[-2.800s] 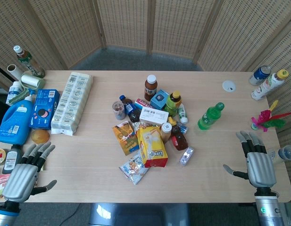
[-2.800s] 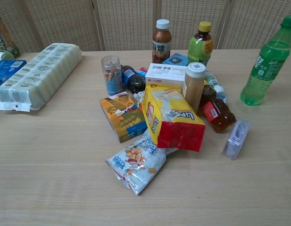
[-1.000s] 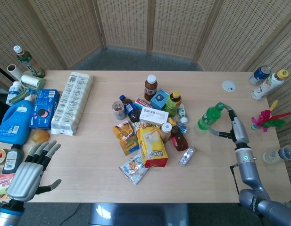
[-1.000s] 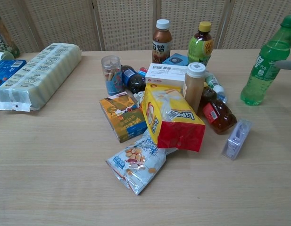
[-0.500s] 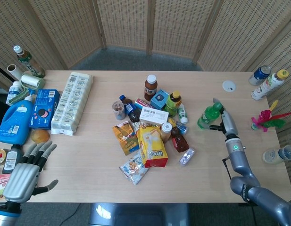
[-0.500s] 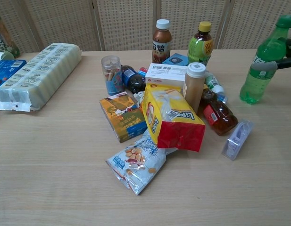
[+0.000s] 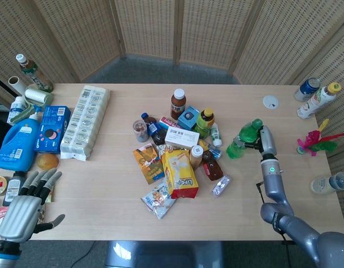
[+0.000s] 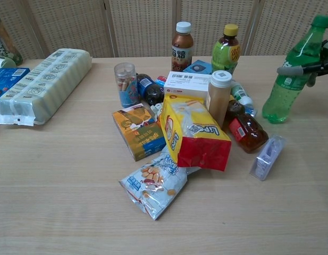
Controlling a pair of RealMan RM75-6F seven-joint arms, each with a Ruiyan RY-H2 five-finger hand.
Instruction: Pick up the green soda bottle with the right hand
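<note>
- You have one green soda bottle [image 7: 241,138] on the table [image 7: 105,184], standing apart to the right of the central pile of goods.
- In that pile you can count one brown bottle with a white cap [image 8: 182,40], one yellow-capped bottle [image 8: 226,49], one yellow-and-red snack bag [image 8: 195,134] and one small clear jar [image 8: 125,84].
- One long pale multipack [image 7: 85,120] lies on the left side; one blue detergent jug [image 7: 17,142] sits further left.
- The soda bottle is translucent green with a green cap and a green label around its middle.
- Its long axis runs near vertical; the cap end leans to the right in the chest view, the base left and down.
- Your right hand [image 7: 264,141] grasps the bottle at its upper body, with fingers [image 8: 290,69] wrapped across it.
- Your left hand [image 7: 24,212] hovers above the table's near left edge, fingers spread, holding nothing.
</note>
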